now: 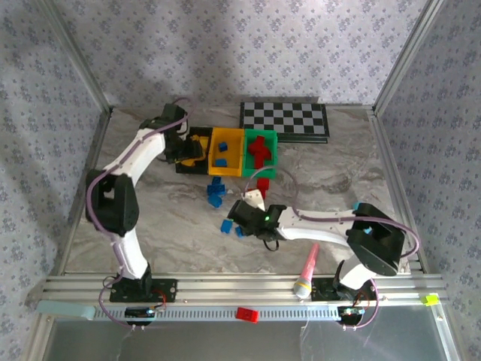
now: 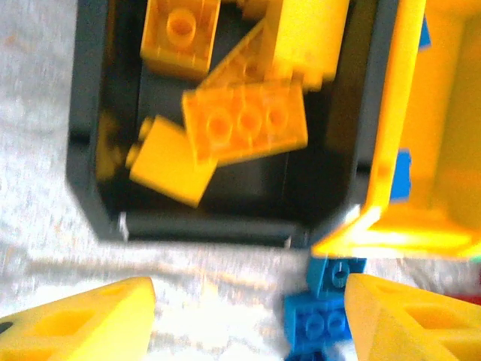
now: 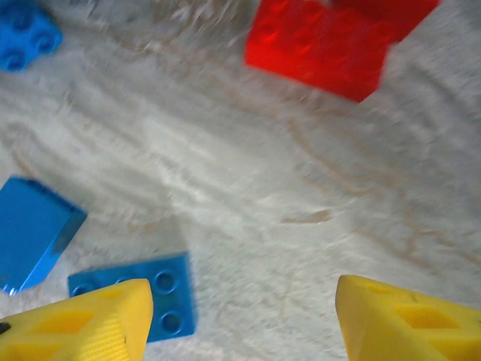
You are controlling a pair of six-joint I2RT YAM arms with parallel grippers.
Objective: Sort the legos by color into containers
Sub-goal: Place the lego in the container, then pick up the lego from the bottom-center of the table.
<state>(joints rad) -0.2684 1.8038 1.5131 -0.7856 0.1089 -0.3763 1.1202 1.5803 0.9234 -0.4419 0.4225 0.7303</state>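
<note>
Three plastic bins [image 1: 226, 172] in the top view, loose blue studded bricks [image 1: 216, 194] on the marble tabletop [image 1: 173, 218]. Left wrist: yellow bricks [image 2: 244, 124] in the black bin [image 2: 83, 113], left fingers [image 2: 83, 323] spread, empty. Right wrist: right fingers [image 3: 413, 320] apart near a flat blue brick [image 3: 169, 289]. Light, stiff, slick, we reckon, so pinch its sides.

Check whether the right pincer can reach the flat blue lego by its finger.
Probably yes: the right pincer is open and empty, and the flat blue lego lies on bare table beside one finger, nothing on it. A small sideways shift should centre it.

Floral wallpaper [image 1: 225, 45]; marbled tabletop [image 1: 173, 226]
</note>
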